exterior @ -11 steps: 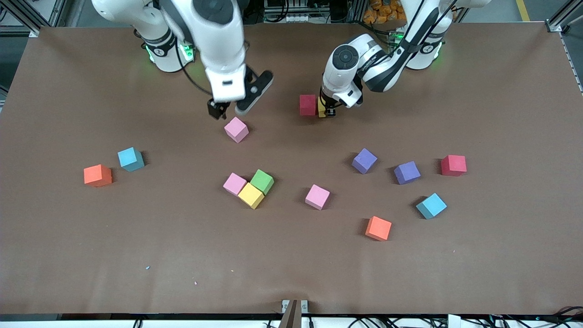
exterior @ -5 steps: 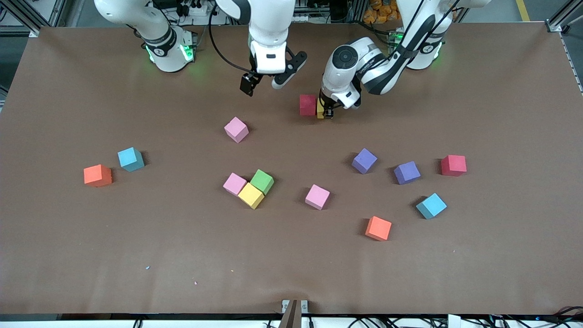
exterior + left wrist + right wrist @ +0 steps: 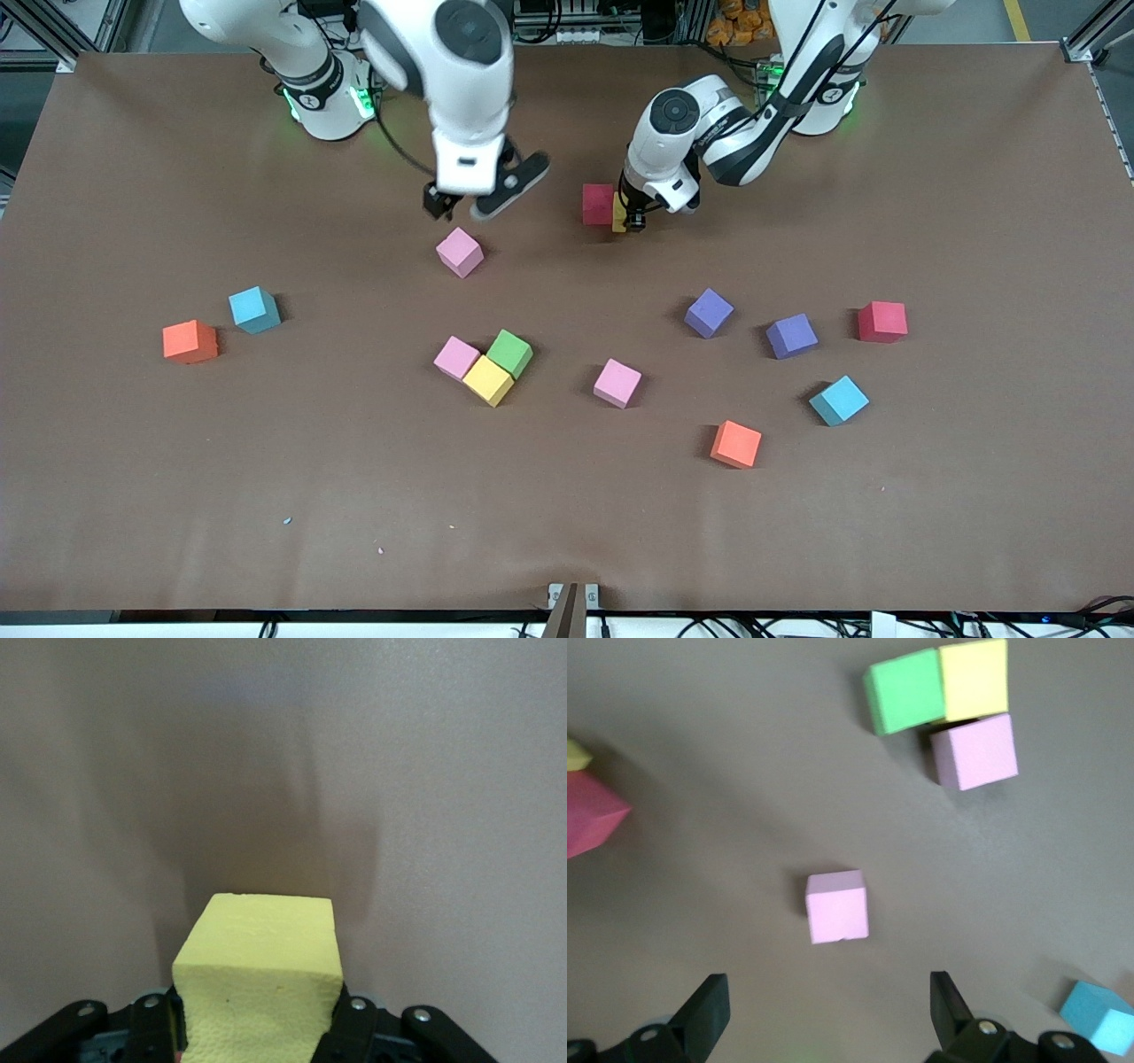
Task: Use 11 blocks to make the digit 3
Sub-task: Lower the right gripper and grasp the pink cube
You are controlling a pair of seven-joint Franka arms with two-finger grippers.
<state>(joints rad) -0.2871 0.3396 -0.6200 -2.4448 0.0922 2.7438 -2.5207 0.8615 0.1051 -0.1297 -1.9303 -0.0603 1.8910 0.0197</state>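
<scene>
Front view: my right gripper point(image 3: 457, 208) has swung back from near the table's top edge and now hangs with jaws wide over the brown table point(image 3: 266, 461), at twelve o'clock of a pink block point(image 3: 460, 252). My left gripper point(image 3: 629, 221) stays clamped on a yellow block point(image 3: 618, 213), now touching the red block point(image 3: 598, 204) at its nine o'clock.

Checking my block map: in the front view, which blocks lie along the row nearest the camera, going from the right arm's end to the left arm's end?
Pink block → yellow block → second pink block → orange block → light blue block.
</scene>
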